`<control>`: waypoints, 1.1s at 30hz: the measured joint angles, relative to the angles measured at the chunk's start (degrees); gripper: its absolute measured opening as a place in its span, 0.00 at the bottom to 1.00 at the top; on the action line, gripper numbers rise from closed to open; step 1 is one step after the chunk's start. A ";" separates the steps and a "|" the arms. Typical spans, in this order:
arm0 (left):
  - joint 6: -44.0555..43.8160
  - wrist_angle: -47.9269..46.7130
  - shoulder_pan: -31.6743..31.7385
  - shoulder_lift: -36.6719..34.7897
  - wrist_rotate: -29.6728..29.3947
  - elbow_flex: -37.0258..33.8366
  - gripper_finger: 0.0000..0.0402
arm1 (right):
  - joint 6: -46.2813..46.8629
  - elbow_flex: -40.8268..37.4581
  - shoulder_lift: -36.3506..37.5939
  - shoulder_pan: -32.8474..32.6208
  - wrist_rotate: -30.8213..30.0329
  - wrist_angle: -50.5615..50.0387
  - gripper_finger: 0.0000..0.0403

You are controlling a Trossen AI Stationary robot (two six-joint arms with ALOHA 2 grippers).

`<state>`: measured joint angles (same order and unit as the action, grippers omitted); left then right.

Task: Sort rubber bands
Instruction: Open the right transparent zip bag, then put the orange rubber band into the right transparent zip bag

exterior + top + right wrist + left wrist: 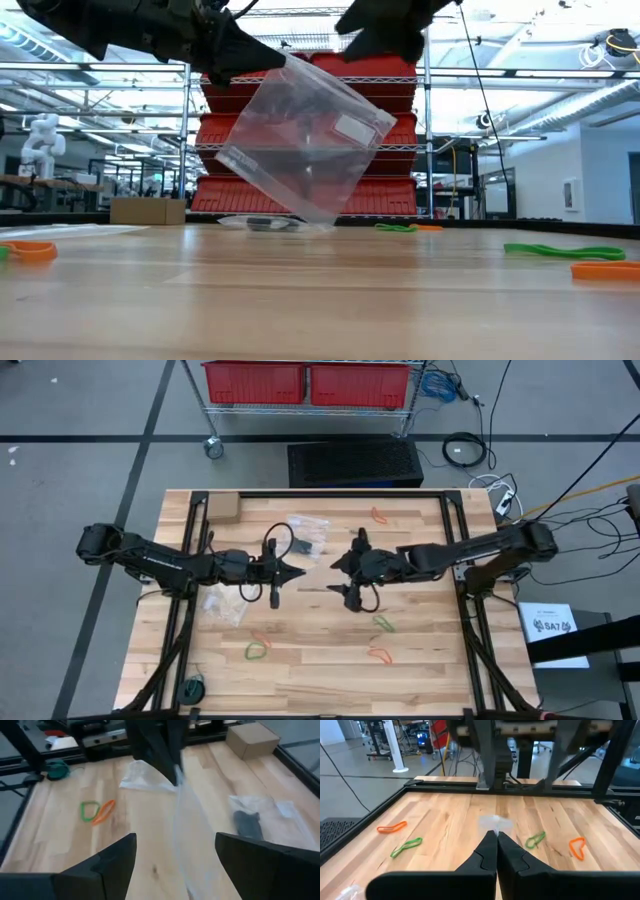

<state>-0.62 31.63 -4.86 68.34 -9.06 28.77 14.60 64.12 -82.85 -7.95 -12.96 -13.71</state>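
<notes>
Between the two arms, above the table's middle, the left gripper [297,572] is pinched shut on the top corner of a clear zip bag [305,140], which hangs tilted above the wood. Just to its right the right gripper [341,574] faces it with fingers spread wide and empty, the bag edge-on between them. Rubber bands [383,624] lie scattered on the table [430,660], on both sides of the right arm and on the near side of the left one.

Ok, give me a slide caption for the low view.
Left gripper holds a clear bag above the table; open right gripper alongside.
</notes>
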 joint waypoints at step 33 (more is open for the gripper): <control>-0.44 -3.88 0.39 0.00 -0.70 -0.04 0.00 | 0.19 -22.56 -1.53 28.54 -6.16 1.36 0.65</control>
<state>-1.06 27.75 -4.47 68.34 -9.76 28.73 14.79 41.56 -84.38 20.59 -19.11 -12.35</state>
